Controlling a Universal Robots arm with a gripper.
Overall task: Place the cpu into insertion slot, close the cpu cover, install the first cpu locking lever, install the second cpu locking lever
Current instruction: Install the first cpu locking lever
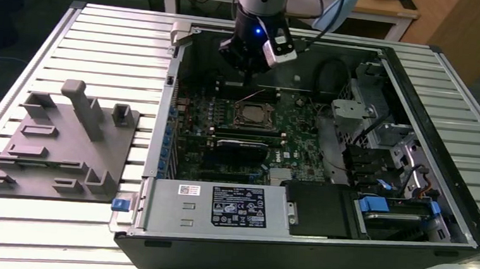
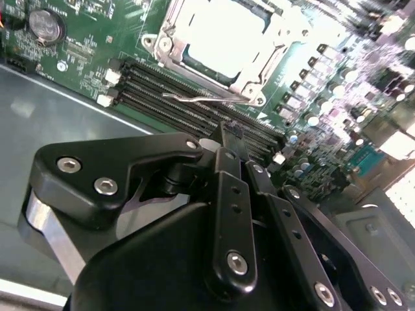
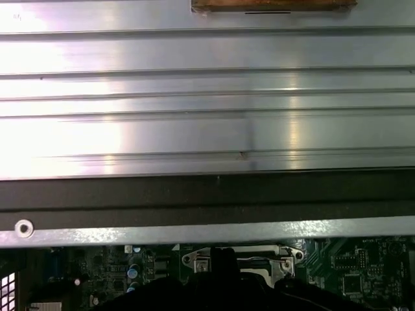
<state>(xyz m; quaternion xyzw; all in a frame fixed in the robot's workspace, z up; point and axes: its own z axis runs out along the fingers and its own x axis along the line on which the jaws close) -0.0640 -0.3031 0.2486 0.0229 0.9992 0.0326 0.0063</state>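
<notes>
Hovering over the open computer case [image 1: 410, 121], the single gripper [image 1: 246, 78] hangs just inside the case's far wall, above the motherboard [image 1: 299, 135]. Its jaws are drawn together, and in the second wrist view the fingertips [image 2: 228, 137] meet with nothing visible between them.

One insertion slot [image 1: 254, 114] sits on the board below and a little nearer than the gripper. In the second wrist view, one cpu [image 2: 220, 32] shows as a pale bright square lying in that slot. One cpu cover [image 2: 170, 29] lies flat around it as a silvery frame. Count two screws on the frame's corners, one [image 2: 150, 42] near the memory end and one [image 2: 259, 100] further along. One thin locking lever [image 2: 201, 98] stands raised from the frame's corner, its free end out over the memory slots [image 2: 188, 97]. Those slots number four, long and dark, side by side.

One coin battery [image 2: 45, 23] sits on the board, well apart from the slot.

On the bench [image 1: 103, 30], the case takes the middle and the exterior view's right. One grey fixture plate [image 1: 62, 141] lies by the bench's edge at the exterior view's left. One power supply [image 1: 218, 203] fills the case's near edge, and one long black card [image 1: 241, 148] lies between it and the slot.
</notes>
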